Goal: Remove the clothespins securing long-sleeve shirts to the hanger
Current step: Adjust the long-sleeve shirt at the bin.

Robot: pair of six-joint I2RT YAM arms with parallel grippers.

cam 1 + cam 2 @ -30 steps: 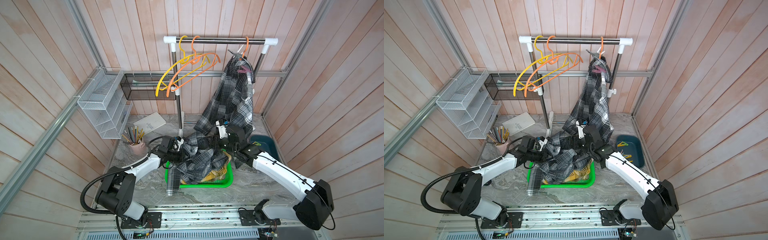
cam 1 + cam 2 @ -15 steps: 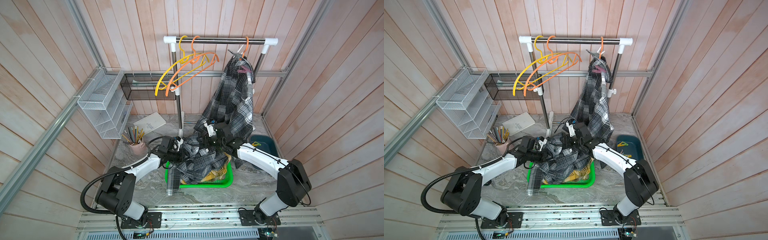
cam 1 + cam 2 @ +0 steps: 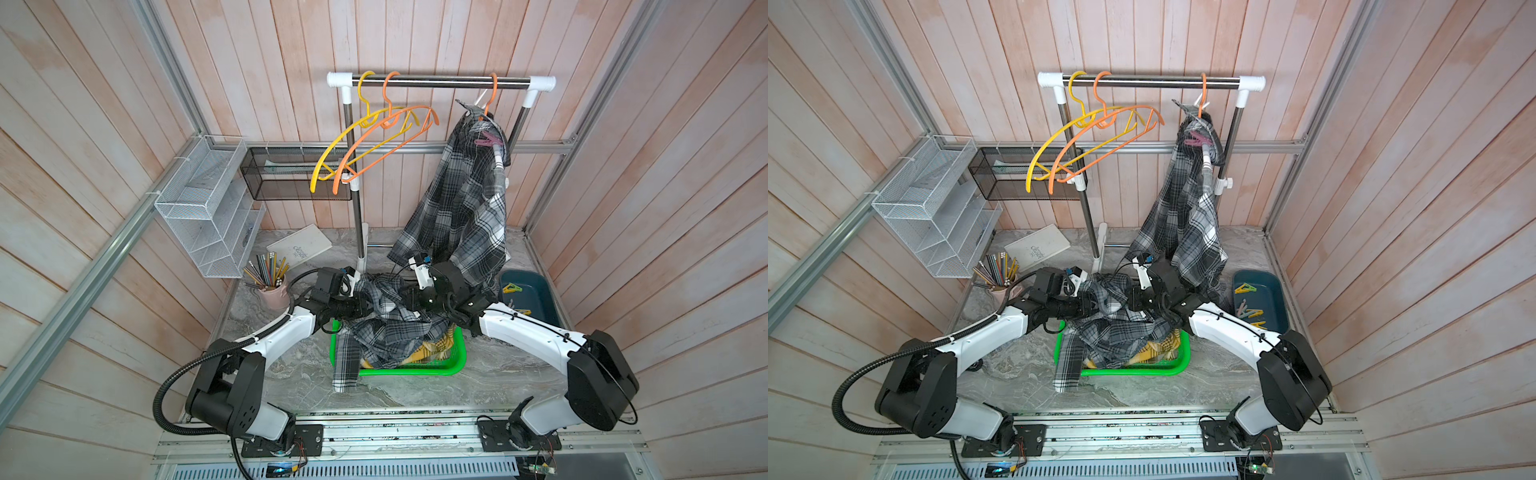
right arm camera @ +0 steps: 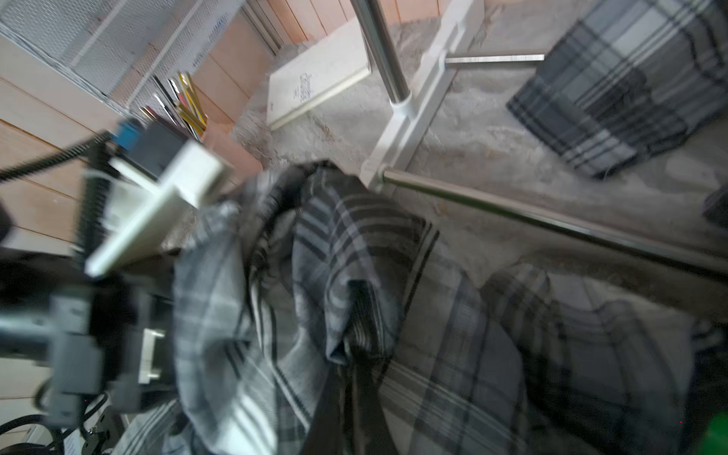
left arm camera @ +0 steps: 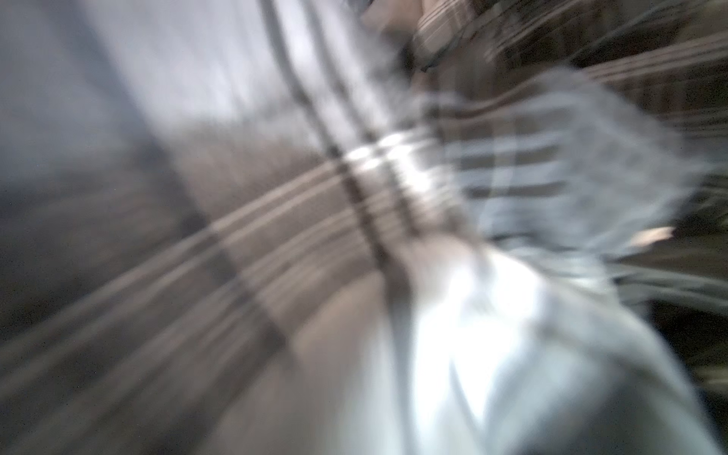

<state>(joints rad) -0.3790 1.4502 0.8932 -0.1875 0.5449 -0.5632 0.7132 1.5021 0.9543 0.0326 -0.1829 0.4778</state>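
My right gripper is clamped on the grey checked shirt over the green basket. Whether my left gripper is clenched, I cannot tell.

Both top views are bright, evenly lit by diffuse light from above, and sharp throughout. Soft, short shadows fall on the marble table beside the green basket and under both arms. The steel rail carries a narrow highlight. The wall boards bow toward the frame edges, which indicates wide-angle distortion.

The left wrist view is heavily motion-blurred. The heaped grey checked shirt smears into streaks next to a blown-out white patch.

The right wrist view is moderately blurred. The left arm smears most, and the rack foot reads fairly clearly.
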